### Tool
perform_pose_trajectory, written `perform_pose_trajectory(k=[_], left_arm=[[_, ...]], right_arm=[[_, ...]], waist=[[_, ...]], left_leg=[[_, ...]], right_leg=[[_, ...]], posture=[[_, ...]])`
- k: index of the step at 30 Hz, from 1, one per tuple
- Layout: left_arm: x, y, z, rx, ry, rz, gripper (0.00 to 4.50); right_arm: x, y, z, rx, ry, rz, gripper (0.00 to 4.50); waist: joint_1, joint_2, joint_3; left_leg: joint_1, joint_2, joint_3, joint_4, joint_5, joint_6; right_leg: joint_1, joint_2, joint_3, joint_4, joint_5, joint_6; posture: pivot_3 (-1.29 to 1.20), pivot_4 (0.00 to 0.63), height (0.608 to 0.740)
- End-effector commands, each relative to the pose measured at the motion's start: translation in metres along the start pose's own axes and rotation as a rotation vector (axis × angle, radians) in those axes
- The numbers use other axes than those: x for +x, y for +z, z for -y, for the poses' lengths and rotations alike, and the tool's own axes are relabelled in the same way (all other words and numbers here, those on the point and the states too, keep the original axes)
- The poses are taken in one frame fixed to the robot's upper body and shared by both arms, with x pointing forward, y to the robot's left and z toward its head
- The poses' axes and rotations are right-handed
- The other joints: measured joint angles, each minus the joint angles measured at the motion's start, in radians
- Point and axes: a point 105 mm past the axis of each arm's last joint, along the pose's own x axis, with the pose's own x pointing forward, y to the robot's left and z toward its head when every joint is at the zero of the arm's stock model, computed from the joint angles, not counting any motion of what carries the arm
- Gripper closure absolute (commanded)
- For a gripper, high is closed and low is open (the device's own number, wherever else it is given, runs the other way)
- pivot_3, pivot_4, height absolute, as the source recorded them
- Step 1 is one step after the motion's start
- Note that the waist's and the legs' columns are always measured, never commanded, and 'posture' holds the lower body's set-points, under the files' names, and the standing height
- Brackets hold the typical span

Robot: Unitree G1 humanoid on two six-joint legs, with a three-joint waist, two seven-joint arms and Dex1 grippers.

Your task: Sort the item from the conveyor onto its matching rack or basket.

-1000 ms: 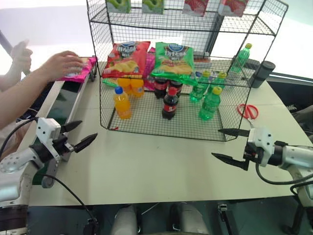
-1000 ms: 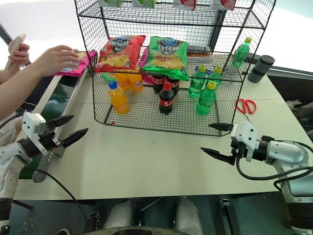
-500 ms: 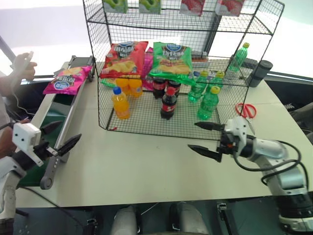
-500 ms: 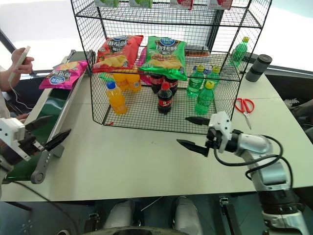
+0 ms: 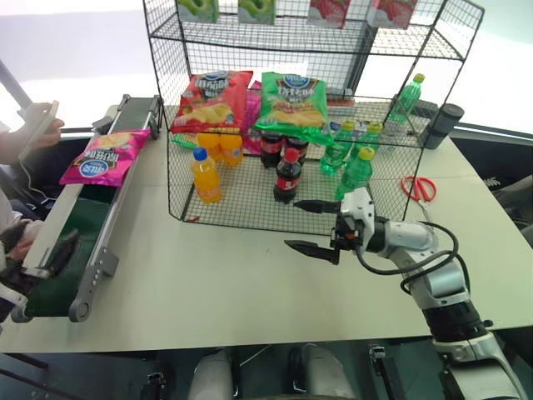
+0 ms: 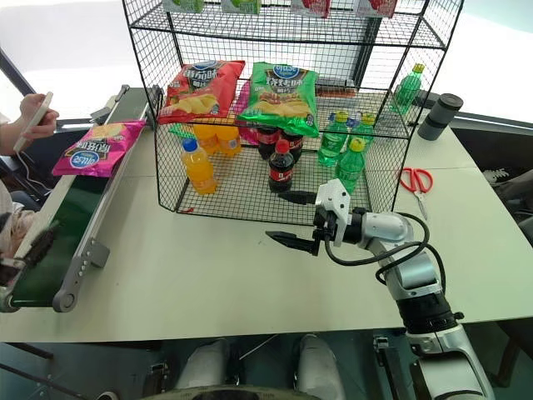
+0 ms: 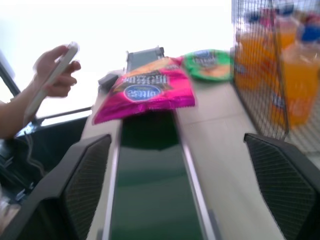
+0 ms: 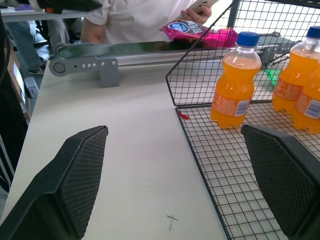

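The item, a shiny magenta-pink crisp bag (image 5: 104, 157) with a round blue logo, lies flat on the conveyor (image 5: 58, 258), a dark green belt with grey rails along the table's left side. My left gripper (image 7: 177, 137) is open above the belt's near end and points along it at the bag, well short of it. The black wire rack (image 5: 379, 125) fills the back of the table. Just in front of its lowest tier my right gripper (image 5: 293, 225) hovers open above the table, pointing left, with nothing in it.
On the rack's middle shelf lie a red crisp bag (image 5: 212, 100) and a green one (image 5: 293, 102); below stand orange (image 5: 206, 177), cola (image 5: 287, 177) and green bottles (image 5: 356, 175). Red scissors (image 5: 420, 187) and a dark cylinder (image 5: 447, 123) sit right. A person's hand (image 5: 40, 127) holds a phone beyond the conveyor.
The person's hand let go of the pink bag and drew back; the bag rode the belt towards me. My right gripper swung left in front of the rack. My left gripper pulled back and left.
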Motion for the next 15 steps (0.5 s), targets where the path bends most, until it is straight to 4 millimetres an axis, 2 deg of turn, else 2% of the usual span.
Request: perform_pose_trajectory(k=[1, 3, 5, 7, 9, 10, 13, 15], left_arm=[[0.01, 0.005, 0.06, -0.242, -0.021, 0.041, 0.0], [0.013, -0.002, 0.093, -0.352, -0.008, 0.044, 0.0], [0.017, -0.004, 0.111, -0.448, 0.027, 0.056, 0.0], [0.019, -0.009, 0.134, -0.48, -0.019, 0.023, 0.0], [0.019, -0.015, 0.142, -0.487, -0.039, -0.01, 0.0], [0.019, -0.015, 0.14, -0.479, -0.027, -0.01, 0.0], [0.02, -0.005, 0.15, -0.496, -0.119, 0.034, 0.0], [0.02, 0.011, 0.156, -0.476, -0.207, 0.108, 0.0]], right_arm=[[0.0, 0.011, 0.002, -0.049, 0.006, 0.03, 0.05], [-0.002, 0.01, 0.002, -0.059, -0.009, 0.025, 0.05], [-0.004, 0.011, -0.001, -0.05, -0.01, 0.028, 0.05], [-0.008, 0.011, -0.002, -0.054, -0.03, 0.025, 0.05], [-0.011, 0.013, -0.002, -0.058, -0.043, 0.025, 0.05], [-0.012, 0.014, -0.002, -0.063, -0.052, 0.024, 0.05], [-0.016, 0.014, -0.001, -0.068, -0.071, 0.017, 0.05], [-0.017, 0.014, -0.003, -0.066, -0.066, 0.01, 0.05]], waist=[[0.0, 0.0, 0.0], [0.0, 0.0, 0.0], [0.0, -0.001, -0.001], [-0.001, -0.001, -0.001], [-0.003, 0.0, 0.0], [-0.003, 0.0, 0.0], [-0.001, 0.0, 0.0], [0.0, 0.0, 0.0]], left_leg=[[0.0, 0.0, 0.0, 0.0, 0.0, -0.001], [0.001, -0.001, -0.001, 0.001, 0.002, -0.003], [0.001, -0.001, -0.001, 0.001, 0.002, -0.003], [0.001, -0.001, -0.001, 0.002, 0.002, -0.003], [0.001, -0.001, -0.001, 0.001, 0.001, -0.002], [0.001, -0.001, -0.001, 0.001, 0.001, -0.002], [0.001, -0.001, -0.001, 0.001, 0.0, -0.001], [0.001, -0.001, -0.001, 0.001, 0.0, -0.001]], right_leg=[[0.001, 0.0, 0.0, 0.0, 0.0, 0.0], [0.003, -0.001, 0.0, -0.001, 0.001, 0.001], [0.004, 0.0, 0.0, -0.002, 0.002, 0.002], [0.004, 0.001, -0.001, -0.002, 0.002, 0.002], [0.003, 0.003, -0.001, -0.002, 0.001, 0.002], [0.003, 0.004, 0.0, -0.002, 0.001, 0.002], [0.002, 0.005, 0.0, -0.002, 0.001, 0.002], [0.002, 0.005, 0.0, -0.002, 0.001, 0.002]], posture=[[0.0, 0.15, 0.738], [0.0, 0.15, 0.738], [0.0, 0.15, 0.738], [0.0, 0.15, 0.738], [0.0, 0.15, 0.738], [0.0, 0.15, 0.738], [0.0, 0.15, 0.738], [0.0, 0.15, 0.738]])
